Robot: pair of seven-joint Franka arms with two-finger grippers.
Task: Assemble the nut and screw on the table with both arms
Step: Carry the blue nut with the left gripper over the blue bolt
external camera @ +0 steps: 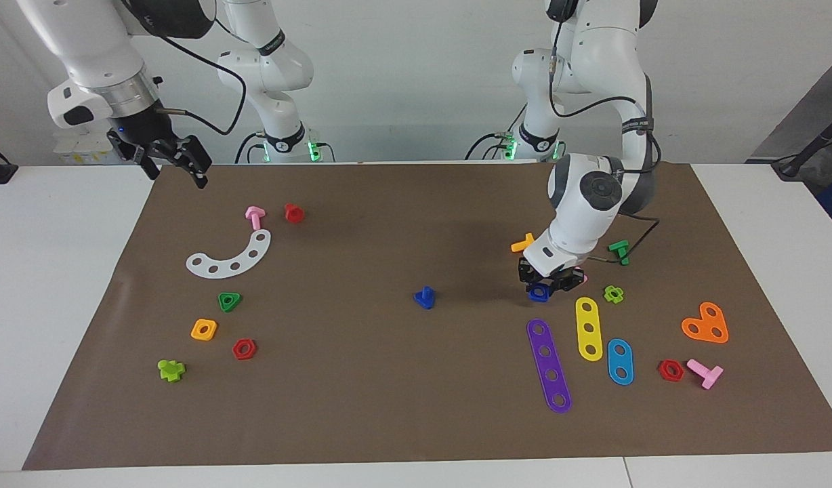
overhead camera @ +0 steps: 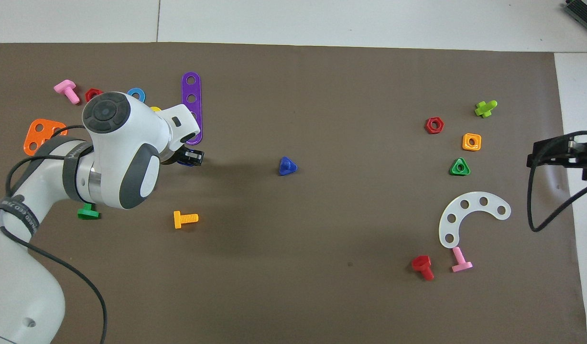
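I have the left pincer (external camera: 543, 288) low over the mat toward the left arm's end of the tabletop (external camera: 77, 271), closed on the nut (external camera: 538, 293), the dark blue one; it sits just nearer the robots than the purple strip (external camera: 549, 364) and the yellow strip (external camera: 589, 328), and whether it has cleared the mat I cannot tell from here. The screw (external camera: 424, 297) stands alone near the middle of the mat, head down and stem up, well apart from the nut and untouched. My right pincer (external camera: 174, 161) hangs open over the middle of the mat's edge at the right arm's end, waiting. So I judge the step in hand to be picking up the nut. Next, I reckon, the left arm must bring it well up without snagging the strips, while the right arm comes across to take the screw by its head, so the stem stays free for the nut's hole.
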